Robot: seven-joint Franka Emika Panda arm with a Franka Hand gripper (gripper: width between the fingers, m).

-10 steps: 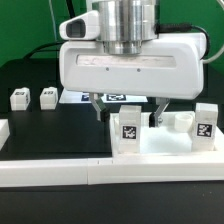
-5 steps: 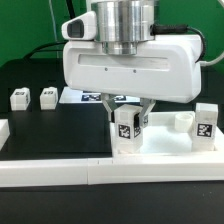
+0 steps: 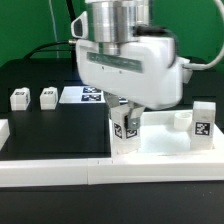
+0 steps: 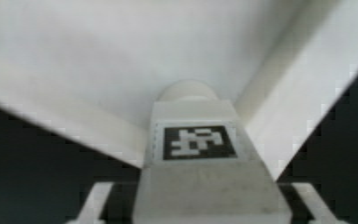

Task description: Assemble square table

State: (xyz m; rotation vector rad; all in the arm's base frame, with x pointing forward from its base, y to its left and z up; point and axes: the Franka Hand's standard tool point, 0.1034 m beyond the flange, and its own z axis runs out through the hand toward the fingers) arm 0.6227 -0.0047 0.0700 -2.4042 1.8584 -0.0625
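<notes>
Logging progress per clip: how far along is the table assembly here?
About halfway: one leg stands upright on the top. In hand: the tool grips a second leg at the top's corner. Left: two loose legs sit apart from the top.

White tagged leg (image 3: pixel 126 125) — on tabletop (image 3: pixel 160 150) corner

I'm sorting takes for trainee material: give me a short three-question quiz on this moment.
1. True or false: the gripper is shut on an upright leg at a corner of the tabletop.
2. How many loose legs sit on the black table?
3. The marker board lies: A) in the gripper, B) on the black table beside the loose legs, C) on the tabletop.
Key: 1 true; 2 two; 3 B.
</notes>
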